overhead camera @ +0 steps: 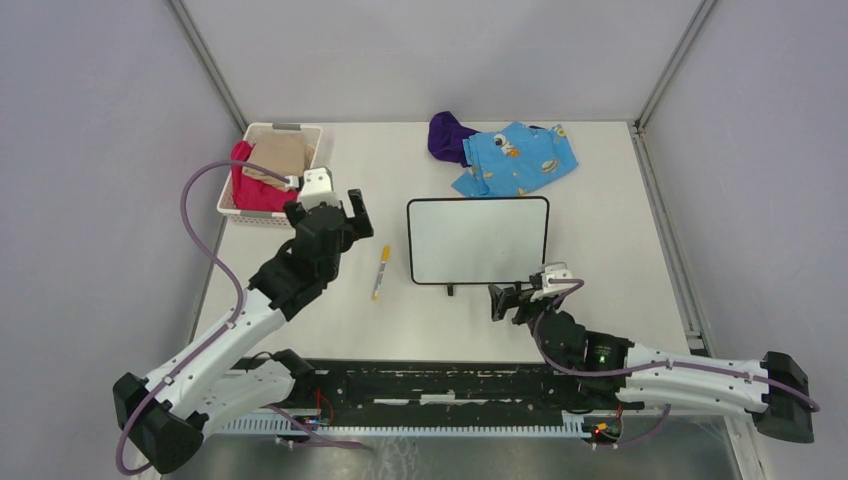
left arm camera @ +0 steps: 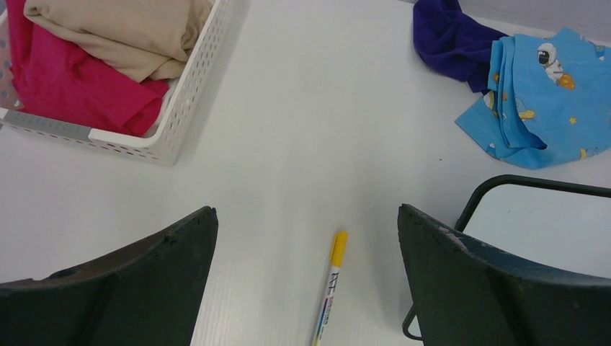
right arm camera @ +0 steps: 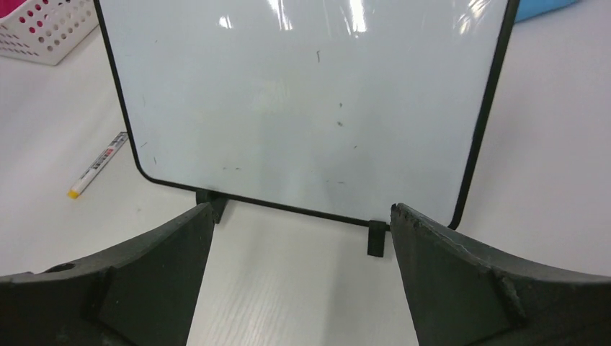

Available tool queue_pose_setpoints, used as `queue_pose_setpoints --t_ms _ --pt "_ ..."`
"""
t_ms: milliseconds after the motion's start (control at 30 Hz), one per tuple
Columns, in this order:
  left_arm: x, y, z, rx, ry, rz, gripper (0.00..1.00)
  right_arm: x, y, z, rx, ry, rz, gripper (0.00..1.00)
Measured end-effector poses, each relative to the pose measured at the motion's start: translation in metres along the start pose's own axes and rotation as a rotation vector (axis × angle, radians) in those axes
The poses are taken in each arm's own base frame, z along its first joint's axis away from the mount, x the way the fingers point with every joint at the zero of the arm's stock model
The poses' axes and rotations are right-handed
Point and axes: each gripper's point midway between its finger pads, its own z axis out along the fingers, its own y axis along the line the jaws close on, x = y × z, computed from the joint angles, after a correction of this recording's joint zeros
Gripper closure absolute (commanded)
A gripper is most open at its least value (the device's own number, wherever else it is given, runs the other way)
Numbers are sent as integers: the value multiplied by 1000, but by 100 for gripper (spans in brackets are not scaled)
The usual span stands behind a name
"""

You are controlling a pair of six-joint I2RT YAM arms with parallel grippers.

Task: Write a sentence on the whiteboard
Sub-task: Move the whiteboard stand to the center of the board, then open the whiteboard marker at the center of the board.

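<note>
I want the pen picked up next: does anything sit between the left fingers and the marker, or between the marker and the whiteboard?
Nothing visible. The marker lies alone on the bare table, in line between the open left fingers, and only bare table separates it from the whiteboard. The basket and the clothes lie farther back.

A small rectangular whiteboard (overhead camera: 478, 240) with a glossy white face, thin black frame and rounded corners lies flat and face up near the middle of the pale table (overhead camera: 620, 260), a little toward 3 o'clock; its long edges run from 9 to 3 o'clock; two small black feet (right arm camera: 375, 238) stick out from its 6 o'clock edge; the face carries a few tiny dark specks, with bright glare patches near the 12 o'clock edge.
</note>
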Motion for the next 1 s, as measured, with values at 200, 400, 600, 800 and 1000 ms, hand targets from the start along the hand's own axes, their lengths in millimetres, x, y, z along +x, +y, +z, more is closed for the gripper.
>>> queue_pose_setpoints --t_ms 200,400,600,800,1000 --pt "31 2 23 6 132 -9 0 -24 -7 2 48 -53 -106 2" --pt "88 12 45 37 399 -7 0 -68 3 4 102 -56 -181 2" --pt "109 -9 51 114 534 16 0 -79 -7 -1 155 -52 -191 2" --pt "151 -23 57 122 681 145 4 -73 -21 -6 175 -67 -190 2" --pt "185 -35 60 121 780 233 16 -70 -27 -9 189 -39 -231 4"
